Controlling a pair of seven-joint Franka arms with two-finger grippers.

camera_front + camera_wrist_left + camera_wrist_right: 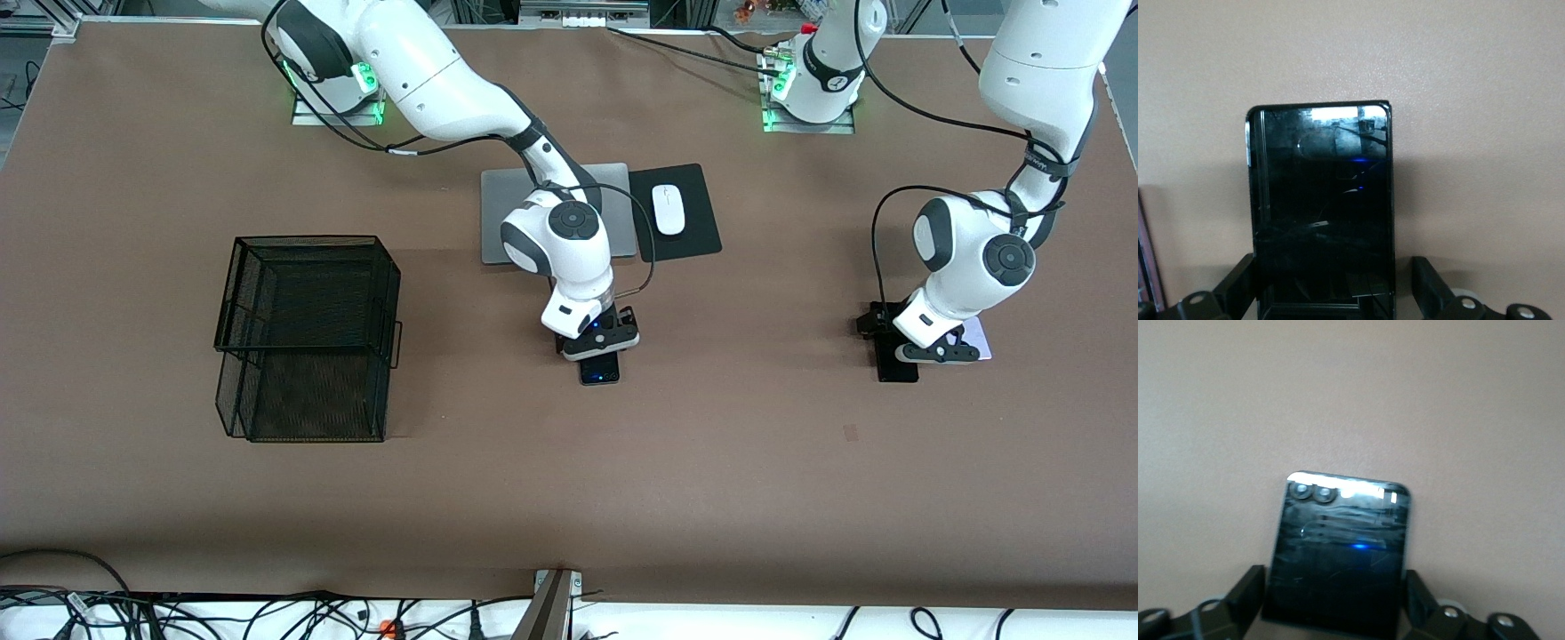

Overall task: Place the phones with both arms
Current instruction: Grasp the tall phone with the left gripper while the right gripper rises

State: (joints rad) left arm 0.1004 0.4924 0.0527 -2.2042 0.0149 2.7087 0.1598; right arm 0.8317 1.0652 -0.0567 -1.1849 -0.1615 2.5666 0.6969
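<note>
Reaching down near the middle of the tabletop (800,498), the right tool (597,348) straddles the small squarish black flip phone (600,367), which lies flat just nearer the front camera than the silver laptop (498,213). In the right wrist view its fingers (1248,590) stand on either side of the flip phone; the tool is closing but not yet gripping it, and the phone is not yet lifted.

At the left arm's end of the tabletop, the left tool (898,342) sits low over the longer black slab phone (896,364). Its fingers (1238,283) are spread, one touching an edge and the other standing clear, so this tool is open and holds nothing. The lilac-white phone (978,338) lies just beside it, mostly hidden under the wrist.

A black mesh basket (307,338) stands toward the right arm's end, a likely drop spot.

Risks, as a judgement: both phones are thin, glossy and flat, so a grip on only the edges could slip on lifting. The uneven left fingers could push the slab phone sideways as they close, perhaps into the lilac-white phone. A tilted flip phone could drop in transit.
</note>
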